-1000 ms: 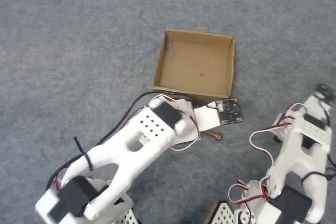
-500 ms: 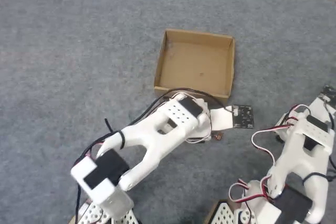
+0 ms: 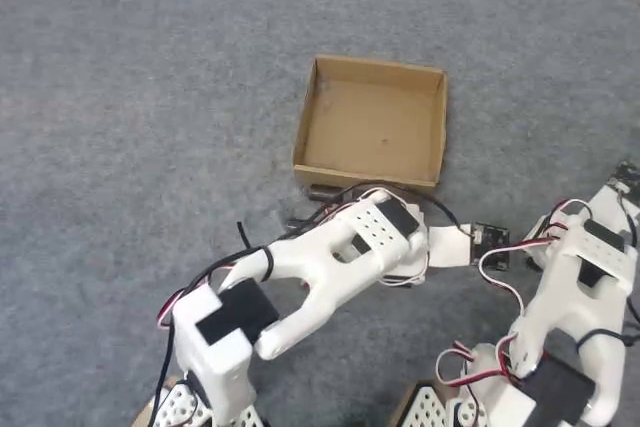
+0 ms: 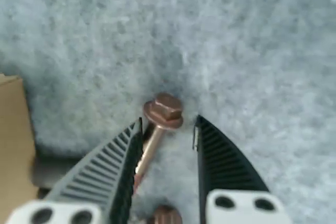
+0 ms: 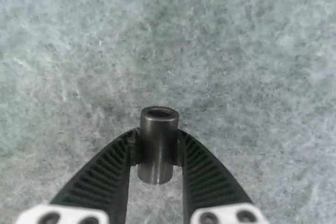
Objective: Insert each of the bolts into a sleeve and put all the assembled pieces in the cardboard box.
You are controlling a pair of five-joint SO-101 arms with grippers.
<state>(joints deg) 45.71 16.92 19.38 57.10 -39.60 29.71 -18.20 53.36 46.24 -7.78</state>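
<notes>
In front of the cardboard box, the left claw has swung across the surface toward the right arm and now stands open astride a lying bolt. The right claw grips a sleeve. Bolt pickup appears imminent; the box holds nothing yet.

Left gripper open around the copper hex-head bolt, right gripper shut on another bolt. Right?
No. Right wrist view: right gripper is shut on a dark cylindrical metal sleeve, not a bolt. Left gripper is open around the copper hex-head bolt.

Left pincer hangs low with jaws parted, while right pincer clamps a sleeve.
</notes>
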